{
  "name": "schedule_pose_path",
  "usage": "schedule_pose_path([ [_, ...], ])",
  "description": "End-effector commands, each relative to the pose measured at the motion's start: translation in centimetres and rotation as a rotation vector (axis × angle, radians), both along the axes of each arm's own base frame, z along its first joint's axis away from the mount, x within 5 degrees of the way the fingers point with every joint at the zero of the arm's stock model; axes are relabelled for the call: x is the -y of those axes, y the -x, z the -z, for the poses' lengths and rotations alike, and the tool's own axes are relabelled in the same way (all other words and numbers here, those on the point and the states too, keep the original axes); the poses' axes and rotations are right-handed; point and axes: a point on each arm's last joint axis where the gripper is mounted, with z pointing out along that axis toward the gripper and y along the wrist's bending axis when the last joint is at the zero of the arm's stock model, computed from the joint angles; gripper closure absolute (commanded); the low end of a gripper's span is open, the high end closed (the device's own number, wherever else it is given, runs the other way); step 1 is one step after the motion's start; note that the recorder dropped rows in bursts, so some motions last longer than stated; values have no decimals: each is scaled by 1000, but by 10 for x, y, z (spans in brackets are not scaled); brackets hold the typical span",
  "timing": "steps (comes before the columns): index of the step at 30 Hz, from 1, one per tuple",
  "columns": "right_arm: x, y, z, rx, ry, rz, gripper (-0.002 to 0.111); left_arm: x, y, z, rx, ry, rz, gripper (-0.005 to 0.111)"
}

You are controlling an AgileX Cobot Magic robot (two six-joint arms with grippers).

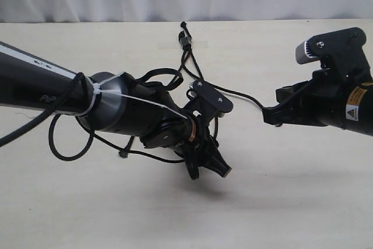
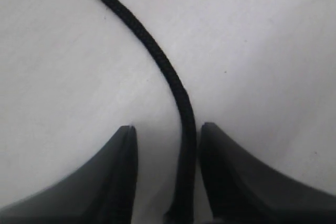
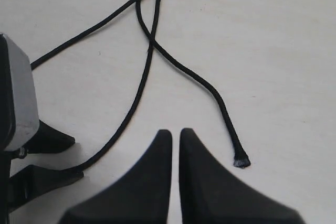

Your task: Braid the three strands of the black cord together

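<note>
We have the left gripper [image 2: 168, 128] apart around one strand [image 2: 157, 59] of the black cord [image 1: 185, 42] (taped end far across the table [image 1: 291, 202]). The right gripper [image 3: 176, 132] is together, empty. Off-centre closure may drop the strand.

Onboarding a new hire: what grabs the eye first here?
The big left arm dominates the exterior view's left; the open left gripper straddles one strand. The cord is taped at the table's far edge, and another strand's frayed end lies beside the shut right gripper.
</note>
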Motion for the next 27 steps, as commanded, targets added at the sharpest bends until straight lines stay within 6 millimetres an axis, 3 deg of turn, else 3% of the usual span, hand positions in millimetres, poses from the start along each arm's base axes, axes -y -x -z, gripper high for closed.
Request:
schedule_pose_path([
  [1,1,1,-2,18,3,-7,104,1,0,11,-18,-8,-4,69],
  [4,1,1,-2,18,3,-7,104,-1,1,18,-42,-42,-3,74],
  [7,1,1,-2,18,3,-7,104,-4,2,11,-51,-67,-7,91],
  [10,1,1,-2,20,4,-9,104,-4,2,-3,-33,-57,-9,105],
  [16,1,0,-2,23,6,-13,104,-11,-2,-49,75,-40,21,107],
  [19,1,0,-2,23,6,-13,104,-27,-7,-74,114,-61,-4,107],
  [23,1,0,-2,23,7,-13,104,-63,-19,-103,140,-103,-97,107],
  [27,1,0,-2,23,7,-13,104,-102,-34,-108,120,-153,-211,107],
])
